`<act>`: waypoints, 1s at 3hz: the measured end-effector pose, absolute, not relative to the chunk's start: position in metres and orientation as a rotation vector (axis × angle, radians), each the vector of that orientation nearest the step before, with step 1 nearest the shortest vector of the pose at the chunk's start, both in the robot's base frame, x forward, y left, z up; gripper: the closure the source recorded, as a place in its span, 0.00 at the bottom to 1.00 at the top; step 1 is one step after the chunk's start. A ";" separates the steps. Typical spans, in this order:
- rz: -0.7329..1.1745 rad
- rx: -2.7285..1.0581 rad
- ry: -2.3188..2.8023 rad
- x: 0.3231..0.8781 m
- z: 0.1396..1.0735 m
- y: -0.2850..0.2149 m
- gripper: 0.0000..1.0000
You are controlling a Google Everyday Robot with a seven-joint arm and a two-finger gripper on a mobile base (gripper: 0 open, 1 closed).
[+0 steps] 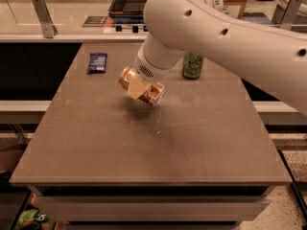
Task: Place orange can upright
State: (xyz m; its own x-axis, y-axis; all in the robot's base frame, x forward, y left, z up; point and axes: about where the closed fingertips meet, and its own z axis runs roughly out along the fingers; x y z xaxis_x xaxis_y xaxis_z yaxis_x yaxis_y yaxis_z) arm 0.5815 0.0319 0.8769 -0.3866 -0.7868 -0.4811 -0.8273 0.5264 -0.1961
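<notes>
The orange can (152,94) has an orange-gold body and lies on its side in my gripper (139,86), tilted down to the right, held a little above the brown table (144,143). My gripper is shut on the can's middle, with one pale finger (137,86) across its body. The white arm comes in from the upper right and hides the wrist. A shadow of the can falls on the table just below it.
A green can (192,65) stands upright at the back of the table, just right of the arm. A dark blue packet (97,62) lies flat at the back left. A counter with metal brackets runs behind the table.
</notes>
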 end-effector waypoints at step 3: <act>0.138 -1.193 1.928 0.600 0.936 0.027 1.00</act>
State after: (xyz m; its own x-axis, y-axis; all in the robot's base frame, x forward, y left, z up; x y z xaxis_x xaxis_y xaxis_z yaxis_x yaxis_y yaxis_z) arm 0.6004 0.0266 0.9362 -0.1907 -0.6866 -0.7016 -0.7796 0.5402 -0.3168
